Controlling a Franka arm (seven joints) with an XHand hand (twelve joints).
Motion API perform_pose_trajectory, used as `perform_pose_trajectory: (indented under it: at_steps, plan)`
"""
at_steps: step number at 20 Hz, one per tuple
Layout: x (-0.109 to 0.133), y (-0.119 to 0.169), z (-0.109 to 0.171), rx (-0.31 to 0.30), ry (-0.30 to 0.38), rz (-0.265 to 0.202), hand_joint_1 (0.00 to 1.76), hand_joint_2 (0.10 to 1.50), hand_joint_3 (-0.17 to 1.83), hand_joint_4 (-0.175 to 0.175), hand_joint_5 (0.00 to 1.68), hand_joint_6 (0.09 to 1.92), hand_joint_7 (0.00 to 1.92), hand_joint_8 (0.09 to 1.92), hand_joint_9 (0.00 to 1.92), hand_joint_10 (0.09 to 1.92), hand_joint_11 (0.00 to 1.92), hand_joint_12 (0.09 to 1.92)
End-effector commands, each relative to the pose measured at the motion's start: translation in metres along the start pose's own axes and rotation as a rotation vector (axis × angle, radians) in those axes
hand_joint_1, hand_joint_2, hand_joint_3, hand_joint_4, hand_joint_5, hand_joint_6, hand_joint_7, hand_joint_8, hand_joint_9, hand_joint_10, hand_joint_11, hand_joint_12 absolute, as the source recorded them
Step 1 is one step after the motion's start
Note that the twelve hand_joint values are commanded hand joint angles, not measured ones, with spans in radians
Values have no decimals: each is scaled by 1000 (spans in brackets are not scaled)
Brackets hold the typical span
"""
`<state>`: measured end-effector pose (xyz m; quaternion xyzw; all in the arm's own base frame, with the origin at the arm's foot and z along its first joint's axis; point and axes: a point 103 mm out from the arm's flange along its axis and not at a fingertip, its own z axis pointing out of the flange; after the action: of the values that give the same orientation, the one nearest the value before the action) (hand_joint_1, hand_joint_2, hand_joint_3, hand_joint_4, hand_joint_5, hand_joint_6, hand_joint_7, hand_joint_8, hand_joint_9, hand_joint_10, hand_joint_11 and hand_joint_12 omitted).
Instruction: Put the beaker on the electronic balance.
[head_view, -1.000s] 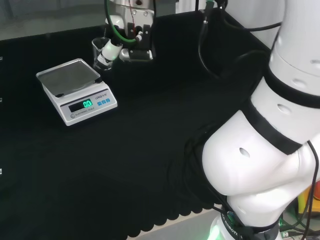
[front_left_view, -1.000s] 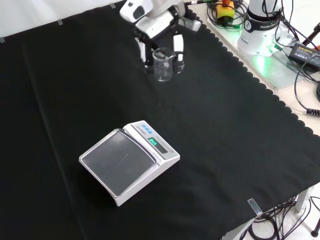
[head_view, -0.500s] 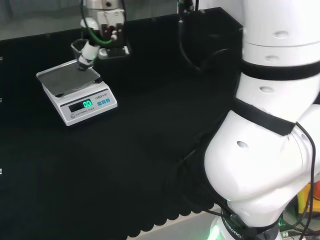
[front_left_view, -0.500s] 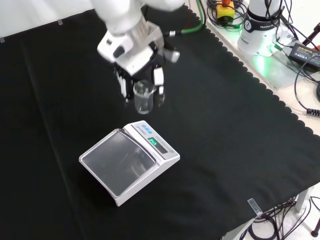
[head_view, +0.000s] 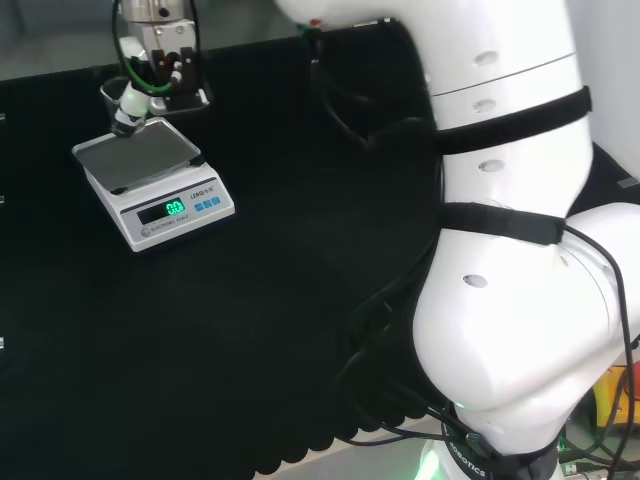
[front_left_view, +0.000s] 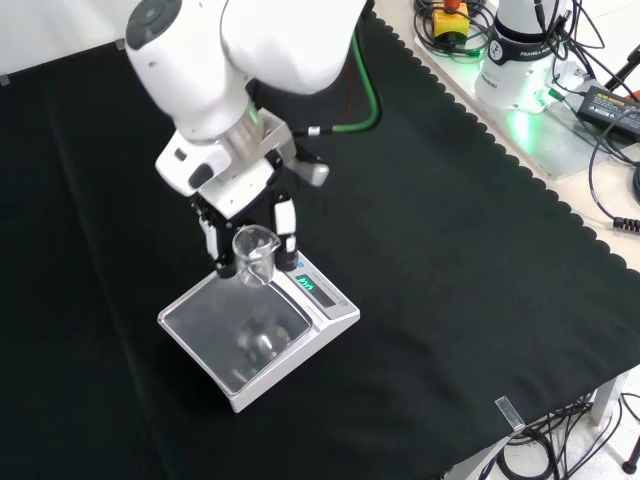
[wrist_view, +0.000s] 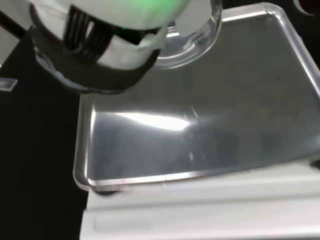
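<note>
The black and white hand (front_left_view: 245, 215) is closed around the small clear glass beaker (front_left_view: 254, 256), which is held upright in the air above the back edge of the white electronic balance (front_left_view: 262, 324). The beaker appears empty. The lift and carry are judged done; lowering onto the shiny steel weighing pan (front_left_view: 237, 328) and release remain, the pan being bare.

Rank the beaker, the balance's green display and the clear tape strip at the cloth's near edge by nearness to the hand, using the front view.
1. Beaker, held in the hand.
2. Green display on the balance, just right of and below the hand.
3. Tape strip, far off at lower right.
</note>
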<state>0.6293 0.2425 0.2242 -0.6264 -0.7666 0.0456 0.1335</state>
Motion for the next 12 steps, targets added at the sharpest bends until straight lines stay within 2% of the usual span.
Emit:
perform_pose_trajectory:
  at_steps: [1,12]
  plan:
    - [22,32,21,38,-2,21,1332,617,615,-175,1468,242,1545,171,1909,87,1650,552]
    - [-5,42,46,75,70,46,1332,616,616,-175,1466,246,1542,176,1910,87,1648,555]
